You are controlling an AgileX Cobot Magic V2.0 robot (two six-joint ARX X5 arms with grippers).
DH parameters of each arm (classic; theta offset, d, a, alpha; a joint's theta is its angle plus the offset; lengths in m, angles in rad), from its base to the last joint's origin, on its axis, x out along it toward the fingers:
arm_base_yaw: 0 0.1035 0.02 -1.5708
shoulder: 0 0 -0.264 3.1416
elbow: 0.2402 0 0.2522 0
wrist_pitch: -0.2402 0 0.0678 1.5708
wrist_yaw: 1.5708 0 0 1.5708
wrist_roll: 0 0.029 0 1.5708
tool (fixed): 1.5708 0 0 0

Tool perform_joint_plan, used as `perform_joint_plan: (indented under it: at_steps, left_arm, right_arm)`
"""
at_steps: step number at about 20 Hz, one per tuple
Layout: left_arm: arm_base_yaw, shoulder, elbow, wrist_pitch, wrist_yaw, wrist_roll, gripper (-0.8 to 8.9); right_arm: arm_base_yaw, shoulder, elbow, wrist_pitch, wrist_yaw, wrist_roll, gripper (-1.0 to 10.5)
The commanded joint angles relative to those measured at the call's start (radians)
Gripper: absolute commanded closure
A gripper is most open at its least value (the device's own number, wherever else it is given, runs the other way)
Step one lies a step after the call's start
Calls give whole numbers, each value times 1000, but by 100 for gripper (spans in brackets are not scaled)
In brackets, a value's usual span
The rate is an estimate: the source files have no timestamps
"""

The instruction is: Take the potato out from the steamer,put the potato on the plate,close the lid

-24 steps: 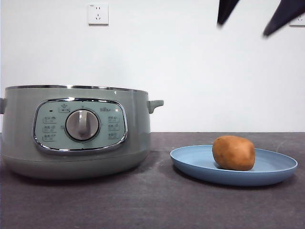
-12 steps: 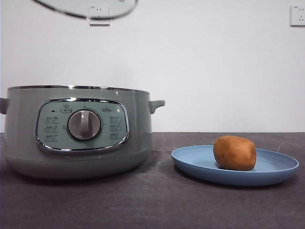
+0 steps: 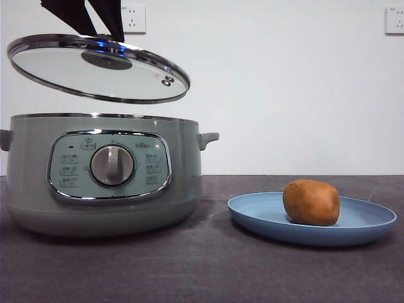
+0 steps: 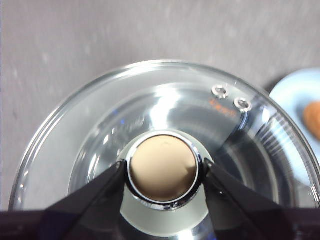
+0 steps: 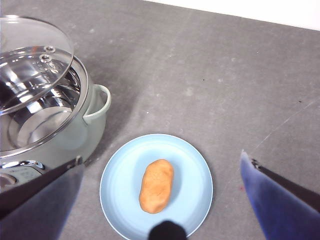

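Note:
My left gripper [image 3: 103,36] comes down from the top left, shut on the knob [image 4: 162,167] of the glass lid [image 3: 95,72]. The lid hangs tilted a little above the open sage-green steamer [image 3: 107,177], its rim apart from the pot's rim. Right of the steamer, the orange-brown potato [image 3: 310,202] lies on the light-blue plate [image 3: 366,224]. The right wrist view looks down on potato [image 5: 156,185], plate [image 5: 190,165], lid [image 5: 30,65] and steamer [image 5: 92,125]. My right gripper [image 5: 161,158] is high above the plate, open and holding nothing.
The steamer's small side handle [image 3: 207,137] sticks out toward the plate. A dark grey tabletop [image 3: 208,265] runs under both. Wall sockets [image 3: 132,17] sit on the white wall behind.
The lid has come down from the picture's top edge to just above the steamer, with the left gripper on it. The right arm's dark jaws left the top right a second ago.

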Motion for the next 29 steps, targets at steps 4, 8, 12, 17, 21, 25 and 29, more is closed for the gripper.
perform_joint_plan:
  at_steps: [4,8,12,17,21,25,29]
  left_arm:
    - [-23,-54,-212,195,15,-45,822]
    - [-24,-54,-325,207,20,-65,822]
    - [-24,-54,-329,160,21,-65,822]
    - [-24,-54,-329,124,19,-66,731]
    - [-24,-54,-328,126,17,-85,271]
    - [-22,-54,-309,139,-9,-84,271]
    - [-23,-56,-170,53,-30,-84,273]
  right_arm:
    - [0,0,1,5,8,-4,385]
    - [0,0,1,5,32,-9,385]
    - [0,0,1,13,31,-9,385]
    - [0,0,1,27,28,-8,385]
    - [0,0,1,27,27,-8,385]
    - [0,0,1,27,24,-8,385]
    - [0,0,1,26,21,-8,385]
